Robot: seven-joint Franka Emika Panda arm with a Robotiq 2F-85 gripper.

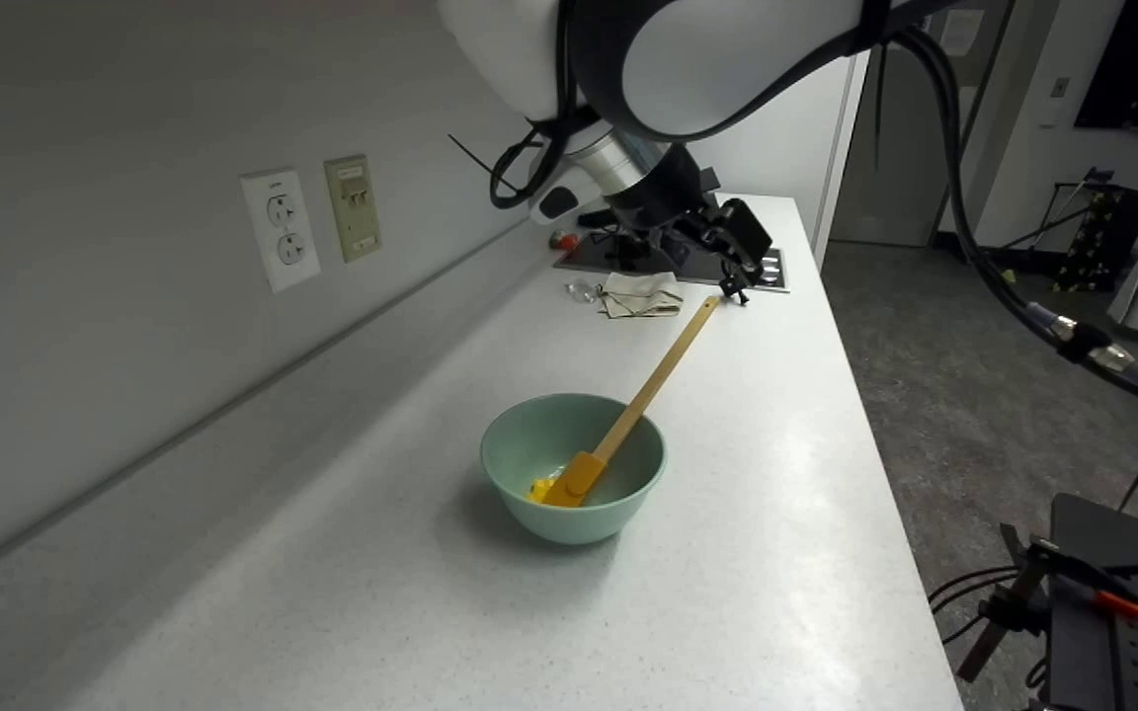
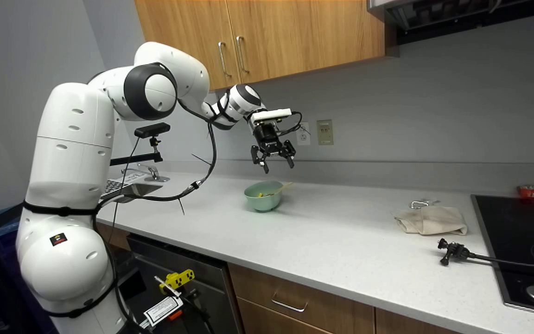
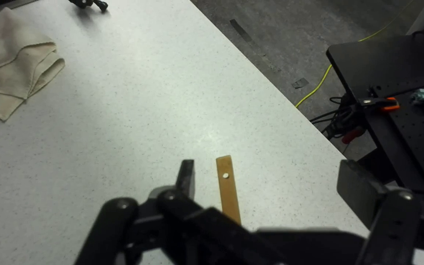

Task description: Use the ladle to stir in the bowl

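White speckled countertop (image 1: pixel 727 592) in an exterior view: a wooden-handled spatula (image 1: pixel 644 395), yellow blade down, is leaned inside a round mint-green bowl (image 1: pixel 579 523). Above, in an exterior view, a black two-fingered gripper (image 2: pixel 278 168) is poised, nothing held. Wrist view: the handle's end is framed by spread fingers (image 3: pixel 359 195); likely light, stiff, best pinched mid-handle.

In an exterior view my arm (image 2: pixel 65 162) stands upright along the left of the frame, elbow (image 2: pixel 159 91) bent at upper left, wrist (image 2: pixel 239 103) at upper centre. I've got my gripper (image 2: pixel 278 167) hanging mid-frame, pointing down, jaws spread. Wrist view: fingers (image 3: pixel 359 191) well apart, one lower centre-left, one lower right.
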